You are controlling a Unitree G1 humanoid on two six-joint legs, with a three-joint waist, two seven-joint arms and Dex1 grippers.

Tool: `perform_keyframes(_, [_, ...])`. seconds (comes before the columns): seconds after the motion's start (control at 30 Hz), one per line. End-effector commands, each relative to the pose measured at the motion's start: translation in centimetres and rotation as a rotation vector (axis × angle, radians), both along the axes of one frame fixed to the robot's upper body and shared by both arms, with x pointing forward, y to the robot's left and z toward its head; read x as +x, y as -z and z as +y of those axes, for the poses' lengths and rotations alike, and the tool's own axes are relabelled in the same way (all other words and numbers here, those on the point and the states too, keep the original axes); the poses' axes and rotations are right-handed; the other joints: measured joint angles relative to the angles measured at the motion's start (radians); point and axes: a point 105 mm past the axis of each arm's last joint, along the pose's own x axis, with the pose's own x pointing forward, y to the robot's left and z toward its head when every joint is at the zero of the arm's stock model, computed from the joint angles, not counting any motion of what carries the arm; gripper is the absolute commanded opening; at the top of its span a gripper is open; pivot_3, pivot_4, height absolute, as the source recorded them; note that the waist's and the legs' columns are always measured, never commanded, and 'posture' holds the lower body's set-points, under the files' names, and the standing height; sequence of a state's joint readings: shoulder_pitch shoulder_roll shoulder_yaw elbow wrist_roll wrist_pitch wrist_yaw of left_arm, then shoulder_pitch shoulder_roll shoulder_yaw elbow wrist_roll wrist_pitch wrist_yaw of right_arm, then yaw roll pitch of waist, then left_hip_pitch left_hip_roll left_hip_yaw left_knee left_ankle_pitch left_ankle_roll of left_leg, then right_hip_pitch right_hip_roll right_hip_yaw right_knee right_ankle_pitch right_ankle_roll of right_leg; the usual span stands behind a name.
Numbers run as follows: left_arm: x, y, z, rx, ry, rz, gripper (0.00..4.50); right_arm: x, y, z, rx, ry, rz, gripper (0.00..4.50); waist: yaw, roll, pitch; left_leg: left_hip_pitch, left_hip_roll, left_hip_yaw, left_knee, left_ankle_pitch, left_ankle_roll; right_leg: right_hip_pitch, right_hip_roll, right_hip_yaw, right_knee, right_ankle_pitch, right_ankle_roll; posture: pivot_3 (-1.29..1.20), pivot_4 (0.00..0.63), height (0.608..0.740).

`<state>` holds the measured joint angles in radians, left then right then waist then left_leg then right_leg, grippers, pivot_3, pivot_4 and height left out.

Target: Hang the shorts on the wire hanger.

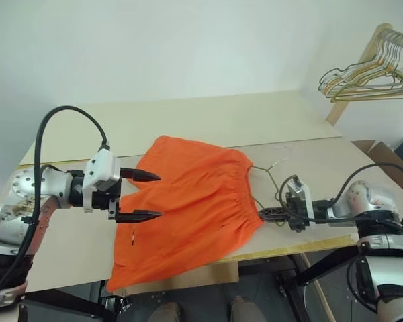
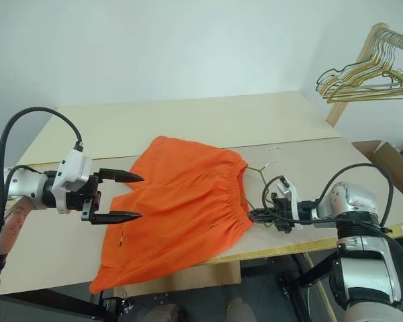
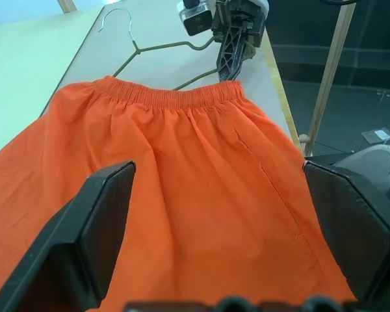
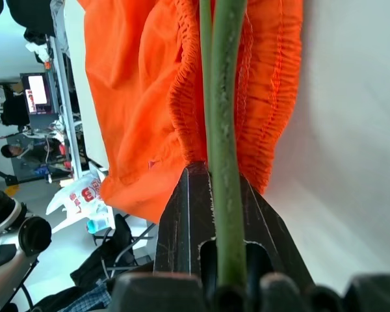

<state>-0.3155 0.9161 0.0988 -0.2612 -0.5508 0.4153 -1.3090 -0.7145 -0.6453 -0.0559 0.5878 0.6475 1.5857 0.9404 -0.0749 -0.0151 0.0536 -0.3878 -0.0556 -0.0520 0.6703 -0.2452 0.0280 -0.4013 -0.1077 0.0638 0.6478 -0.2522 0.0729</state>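
Bright orange soft fabric shorts [image 1: 188, 208] with a gathered elastic waistband lie spread flat on the pale beige tabletop [image 1: 208, 117], waistband toward the robot's right, leg hems reaching the table's near edge, one corner hanging slightly over it.

Thin dark grey-green wire hanger [image 1: 265, 178]: lies on the table just beside the waistband, its small hook pointing away toward the far side. One wire arm runs under or into the waistband edge; how far in, cannot tell.

Right gripper [image 1: 269, 215]: black fingers pressed together, pinching the hanger's wire at the waistband's near corner. In the right wrist view the green wire [image 4: 224, 130] runs straight up between the closed fingers [image 4: 182, 221], with bunched orange waistband pressed against it on both sides.

Left gripper [image 1: 140, 196]: fingers spread wide, holding nothing, poised over the left part of the shorts and pointing toward the waistband. Left wrist view looks across the fabric to the right gripper [image 3: 231, 49] at the far waistband.

A bunch of gold and pale-green wire hangers [image 1: 369, 77] hangs on a wooden rack at upper right, well apart from the table.
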Motion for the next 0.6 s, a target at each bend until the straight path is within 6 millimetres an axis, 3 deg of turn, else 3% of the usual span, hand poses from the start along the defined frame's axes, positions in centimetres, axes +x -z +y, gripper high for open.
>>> perform_keyframes(0.03, [0.2, -1.0, -0.2, 0.008, 0.014, -0.054, 4.48, 1.8, -1.4, 1.1, 0.031, 0.003, -0.087, 0.00, -0.003, 0.000, 0.000, 0.000, 0.000, 0.000, 0.000, 0.000, 0.000, 0.000, 0.000, 0.000, 0.000, 0.000, 0.000, -0.05, 0.017, 0.740])
perform_keyframes(0.27, [0.3, -1.1, 0.0, 0.014, 0.014, -0.056, 4.48, 2.3, -1.7, 1.4, 0.009, -0.024, -0.135, 0.00, 0.000, 0.000, 0.000, -0.002, 0.000, 0.000, 0.000, 0.000, 0.000, -0.001, 0.000, 0.000, 0.000, 0.000, 0.000, -0.05, 0.018, 0.740])
perform_keyframes(0.43, [1.1, -1.5, 0.1, 0.018, 0.001, -0.081, 4.48, 3.5, -4.8, 0.5, -0.318, -0.126, -0.520, 0.00, 0.001, 0.000, 0.000, -0.002, 0.000, 0.000, 0.000, 0.000, 0.000, -0.003, 0.000, 0.000, 0.000, 0.000, 0.000, -0.08, 0.014, 0.740])
perform_keyframes(0.6, [2.6, -2.5, 0.2, 0.027, 0.004, -0.135, 4.48, 3.4, -8.6, 0.6, -0.581, -0.265, -0.809, 0.00, -0.001, 0.000, 0.000, -0.002, 0.000, 0.000, 0.000, 0.000, 0.000, -0.002, 0.000, 0.000, 0.000, 0.000, 0.000, -0.11, 0.007, 0.740])
